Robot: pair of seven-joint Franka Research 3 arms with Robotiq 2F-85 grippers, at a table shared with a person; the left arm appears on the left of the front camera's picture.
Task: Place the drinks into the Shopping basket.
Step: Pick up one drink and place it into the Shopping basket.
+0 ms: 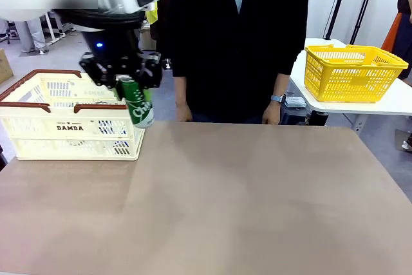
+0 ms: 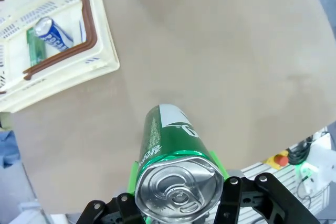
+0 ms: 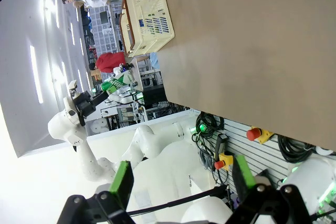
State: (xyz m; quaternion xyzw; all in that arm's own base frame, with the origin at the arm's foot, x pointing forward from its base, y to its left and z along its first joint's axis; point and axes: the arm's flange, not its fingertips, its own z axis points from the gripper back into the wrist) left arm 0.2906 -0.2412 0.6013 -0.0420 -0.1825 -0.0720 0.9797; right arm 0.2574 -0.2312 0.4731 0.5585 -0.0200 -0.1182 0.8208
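My left gripper [image 1: 126,74] is shut on a green drink can [image 1: 139,104] with white lettering. It holds the can tilted in the air, just outside the right end of the cream Shopping basket [image 1: 38,134]. In the left wrist view the can [image 2: 170,142] fills the space between the green pads [image 2: 134,174], top towards the camera. The Shopping basket [image 2: 100,51] lies beyond it, with a blue can [image 2: 53,35] and a green can [image 2: 34,46] inside. My right gripper [image 3: 184,182] is open with nothing between its fingers, off the table's side, and the Shopping basket [image 3: 149,22] is far off.
A person in dark clothes [image 1: 238,37] stands at the far edge of the table, hands down by the edge. A yellow mesh basket [image 1: 353,72] sits on a white side table at the right. The brown tabletop [image 1: 244,191] spreads wide to the right of the Shopping basket.
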